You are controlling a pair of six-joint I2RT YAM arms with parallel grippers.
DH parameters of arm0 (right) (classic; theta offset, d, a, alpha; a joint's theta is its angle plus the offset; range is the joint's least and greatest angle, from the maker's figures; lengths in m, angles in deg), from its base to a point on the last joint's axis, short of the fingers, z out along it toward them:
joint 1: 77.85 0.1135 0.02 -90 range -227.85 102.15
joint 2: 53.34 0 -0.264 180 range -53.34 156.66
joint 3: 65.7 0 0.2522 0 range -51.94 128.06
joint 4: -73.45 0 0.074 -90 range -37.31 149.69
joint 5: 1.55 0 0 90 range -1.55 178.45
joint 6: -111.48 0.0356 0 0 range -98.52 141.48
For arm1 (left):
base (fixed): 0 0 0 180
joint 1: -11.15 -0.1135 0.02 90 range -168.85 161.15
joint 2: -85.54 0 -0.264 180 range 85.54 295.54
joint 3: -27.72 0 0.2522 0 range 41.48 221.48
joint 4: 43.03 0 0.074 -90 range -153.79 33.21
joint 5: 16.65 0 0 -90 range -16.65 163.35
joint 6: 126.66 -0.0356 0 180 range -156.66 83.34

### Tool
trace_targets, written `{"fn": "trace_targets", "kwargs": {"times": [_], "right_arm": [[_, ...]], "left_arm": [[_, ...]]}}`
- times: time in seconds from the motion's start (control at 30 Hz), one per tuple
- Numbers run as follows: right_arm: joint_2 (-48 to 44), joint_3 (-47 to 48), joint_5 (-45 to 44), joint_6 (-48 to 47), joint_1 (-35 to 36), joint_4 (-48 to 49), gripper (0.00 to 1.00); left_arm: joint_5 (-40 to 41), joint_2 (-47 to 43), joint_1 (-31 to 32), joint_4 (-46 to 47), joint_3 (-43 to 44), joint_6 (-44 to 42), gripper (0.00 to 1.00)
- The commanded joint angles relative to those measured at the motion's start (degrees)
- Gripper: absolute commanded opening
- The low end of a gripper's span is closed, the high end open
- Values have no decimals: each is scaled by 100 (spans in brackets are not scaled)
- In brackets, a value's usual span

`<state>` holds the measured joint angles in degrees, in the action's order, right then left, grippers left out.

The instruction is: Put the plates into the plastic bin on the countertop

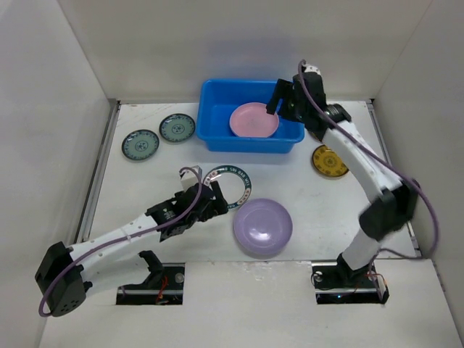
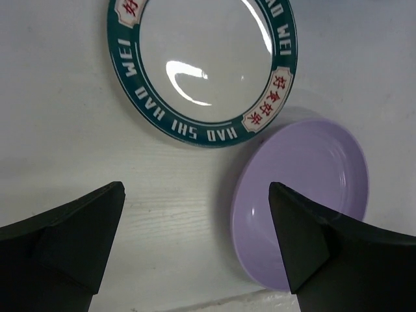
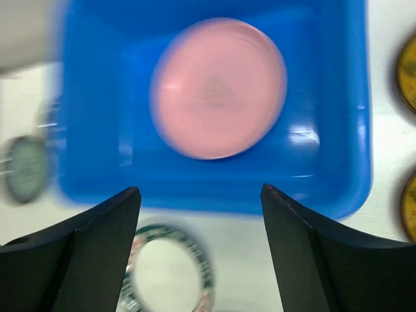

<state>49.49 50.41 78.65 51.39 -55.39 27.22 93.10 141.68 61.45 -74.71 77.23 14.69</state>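
The right gripper (image 3: 200,195) hangs wide and empty over the pink plate (image 1: 254,119) in the blue bin (image 1: 217,139), while the left gripper (image 2: 195,195), also wide, hovers by the dark-rimmed plate (image 2: 201,65) and lavender plate (image 2: 305,188) on the table (image 1: 145,188).

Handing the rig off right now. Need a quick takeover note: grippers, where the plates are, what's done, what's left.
Left gripper: open, empty, low over the countertop beside the white dark-rimmed plate and lavender plate.
Right gripper: open, empty, above the blue bin.
Done: pink plate lies in the bin.
Left: white dark-rimmed plate, lavender plate, two teal plates left of the bin, yellow-gold plate to its right. The right wrist view shows a second yellow rim.
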Motion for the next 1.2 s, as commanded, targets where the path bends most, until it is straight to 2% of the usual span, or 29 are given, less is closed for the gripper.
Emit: {"fn": "trace_targets", "kwargs": {"times": [0.0, 0.27, 0.5, 0.67, 0.77, 0.9, 0.97, 1.03, 1.17], "right_arm": [[-1622, -871, -671, -249, 552, 663, 81], [-4067, -3632, -1550, 479, 1686, 549, 81], [-5114, -4556, -1639, 1165, 2038, 180, 81], [-5501, -4829, -1718, 1385, 2179, 92, 80], [-5615, -4934, -1779, 1508, 2214, 21, 80], [-5712, -5084, -1779, 1702, 2241, 21, 80], [-5774, -5163, -1779, 1763, 2241, 21, 80], [-5835, -5251, -1779, 1808, 2232, 21, 80], [-6063, -5453, -1710, 1834, 2136, 12, 80]], "left_arm": [[-375, -33, 229, 446, -295, 59, 92], [-349, 371, 967, 1341, -823, 541, 80], [-305, 1020, 1346, 2010, -903, 613, 76], [-287, 1592, 1460, 2213, -798, 499, 69], [-261, 1891, 1443, 2231, -745, 446, 57], [-191, 1997, 1442, 2205, -736, 428, 23], [-121, 1849, 1478, 2117, -736, 428, 10], [-59, 1560, 1539, 1889, -727, 437, 4], [291, 525, 1723, 881, -421, 393, 1]]}}
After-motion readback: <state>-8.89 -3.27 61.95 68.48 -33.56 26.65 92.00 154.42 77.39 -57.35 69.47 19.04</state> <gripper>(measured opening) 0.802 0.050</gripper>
